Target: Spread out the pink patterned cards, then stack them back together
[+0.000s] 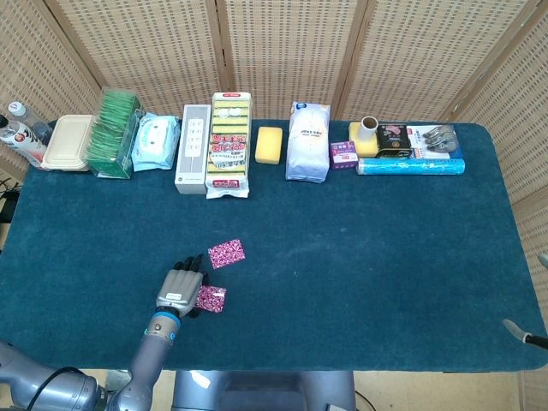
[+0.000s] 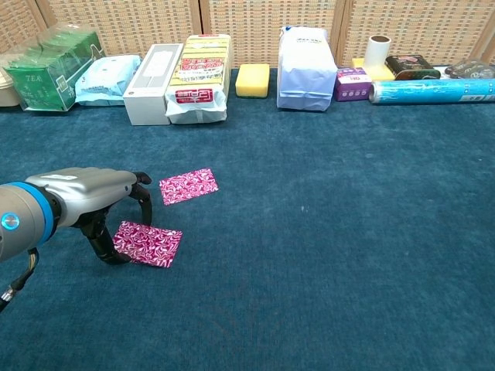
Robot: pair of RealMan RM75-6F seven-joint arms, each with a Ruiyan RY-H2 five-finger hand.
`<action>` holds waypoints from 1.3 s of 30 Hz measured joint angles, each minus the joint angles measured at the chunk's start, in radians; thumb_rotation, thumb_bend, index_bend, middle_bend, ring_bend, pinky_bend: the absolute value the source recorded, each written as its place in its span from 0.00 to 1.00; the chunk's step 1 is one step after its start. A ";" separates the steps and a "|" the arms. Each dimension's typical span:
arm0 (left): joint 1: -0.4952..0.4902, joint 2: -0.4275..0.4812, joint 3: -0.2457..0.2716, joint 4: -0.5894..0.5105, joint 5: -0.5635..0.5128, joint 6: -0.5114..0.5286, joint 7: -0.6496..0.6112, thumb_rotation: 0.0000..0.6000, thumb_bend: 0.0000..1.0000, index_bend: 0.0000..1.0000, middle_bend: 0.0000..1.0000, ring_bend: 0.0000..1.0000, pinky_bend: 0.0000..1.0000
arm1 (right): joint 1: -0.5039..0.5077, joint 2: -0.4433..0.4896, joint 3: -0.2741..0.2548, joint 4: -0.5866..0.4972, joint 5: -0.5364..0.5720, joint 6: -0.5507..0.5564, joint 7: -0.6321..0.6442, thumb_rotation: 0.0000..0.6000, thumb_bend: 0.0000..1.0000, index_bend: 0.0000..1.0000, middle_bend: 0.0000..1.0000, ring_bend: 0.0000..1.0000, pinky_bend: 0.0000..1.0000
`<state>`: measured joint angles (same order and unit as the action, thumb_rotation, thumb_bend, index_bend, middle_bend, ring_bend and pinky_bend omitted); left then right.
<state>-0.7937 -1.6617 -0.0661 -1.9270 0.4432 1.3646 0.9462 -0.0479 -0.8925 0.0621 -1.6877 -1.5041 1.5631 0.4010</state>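
Two pink patterned cards lie apart on the blue cloth. The far card (image 1: 226, 253) (image 2: 188, 186) lies flat and free. The near card (image 1: 211, 299) (image 2: 149, 243) lies closer to me, its left end under my left hand (image 1: 178, 290) (image 2: 85, 199). The hand arches over that end, with its thumb at the card's left edge and its fingers curled down above it, not gripping the card. Of my right hand (image 1: 524, 332) only a grey sliver shows at the right border of the head view, far from both cards.
A row of goods lines the far edge: green tea box (image 2: 48, 58), wipes pack (image 2: 108, 79), white remote box (image 2: 151, 73), sponge pack (image 2: 199, 77), yellow sponge (image 2: 252, 79), white bag (image 2: 305, 68), blue roll (image 2: 431, 90). The table's front edge (image 1: 282, 370) runs just behind my left wrist.
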 measured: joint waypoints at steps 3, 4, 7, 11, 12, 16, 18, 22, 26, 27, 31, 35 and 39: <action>0.000 -0.002 -0.009 0.001 -0.005 -0.006 -0.003 1.00 0.23 0.37 0.00 0.00 0.12 | -0.001 0.000 0.000 0.000 0.001 0.003 0.000 1.00 0.01 0.08 0.00 0.00 0.00; -0.001 -0.003 -0.009 0.000 -0.005 -0.008 -0.004 1.00 0.23 0.37 0.00 0.00 0.12 | -0.001 0.000 0.000 0.000 0.001 0.003 0.001 1.00 0.01 0.08 0.00 0.00 0.00; -0.001 -0.002 -0.010 -0.003 -0.002 -0.011 -0.004 1.00 0.23 0.37 0.00 0.00 0.12 | -0.001 0.000 0.000 0.000 0.001 0.002 0.002 1.00 0.01 0.08 0.00 0.00 0.00; -0.002 -0.005 -0.011 -0.002 -0.003 -0.010 0.000 1.00 0.23 0.37 0.00 0.00 0.12 | -0.002 0.001 0.000 0.001 0.001 0.003 0.004 1.00 0.01 0.08 0.00 0.00 0.00; -0.002 -0.005 -0.011 -0.002 -0.005 -0.009 0.001 1.00 0.23 0.37 0.00 0.00 0.12 | -0.002 0.001 0.000 0.001 0.002 0.004 0.005 1.00 0.01 0.08 0.00 0.00 0.00; -0.002 -0.004 -0.012 -0.004 -0.009 -0.002 0.007 1.00 0.20 0.37 0.00 0.00 0.12 | -0.002 0.001 0.001 0.002 0.003 0.004 0.007 1.00 0.01 0.08 0.00 0.00 0.00; -0.002 0.000 -0.013 -0.008 -0.012 -0.002 0.008 1.00 0.17 0.36 0.00 0.00 0.12 | -0.002 0.001 0.001 0.002 0.002 0.004 0.007 1.00 0.01 0.08 0.00 0.00 0.00; -0.003 0.005 -0.015 -0.014 -0.020 -0.001 0.014 1.00 0.16 0.36 0.00 0.00 0.12 | -0.002 0.000 0.000 0.002 0.001 0.004 0.006 1.00 0.01 0.08 0.00 0.00 0.00; -0.004 0.010 -0.017 -0.018 -0.026 0.005 0.018 1.00 0.16 0.36 0.00 0.00 0.12 | -0.003 0.001 0.001 0.000 0.003 0.005 0.007 1.00 0.01 0.08 0.00 0.00 0.00; -0.004 0.011 -0.018 -0.019 -0.026 0.007 0.020 1.00 0.16 0.36 0.00 0.00 0.12 | -0.003 0.001 0.001 0.001 0.003 0.005 0.008 1.00 0.01 0.08 0.00 0.00 0.00; -0.005 0.014 -0.018 -0.014 -0.019 0.011 0.021 1.00 0.16 0.35 0.00 0.00 0.12 | -0.003 0.001 0.001 0.002 0.002 0.005 0.009 1.00 0.01 0.08 0.00 0.00 0.00; -0.003 0.020 -0.017 -0.006 0.004 -0.002 0.008 1.00 0.16 0.32 0.00 0.00 0.12 | -0.003 0.001 0.002 0.002 0.003 0.006 0.008 1.00 0.01 0.08 0.00 0.00 0.00; 0.006 0.026 -0.024 0.010 0.049 -0.012 -0.041 1.00 0.16 0.30 0.00 0.00 0.12 | -0.002 0.001 0.001 0.001 0.001 0.005 0.006 1.00 0.01 0.08 0.00 0.00 0.00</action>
<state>-0.7876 -1.6359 -0.0905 -1.9166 0.4921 1.3530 0.9052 -0.0500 -0.8920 0.0631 -1.6868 -1.5027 1.5678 0.4067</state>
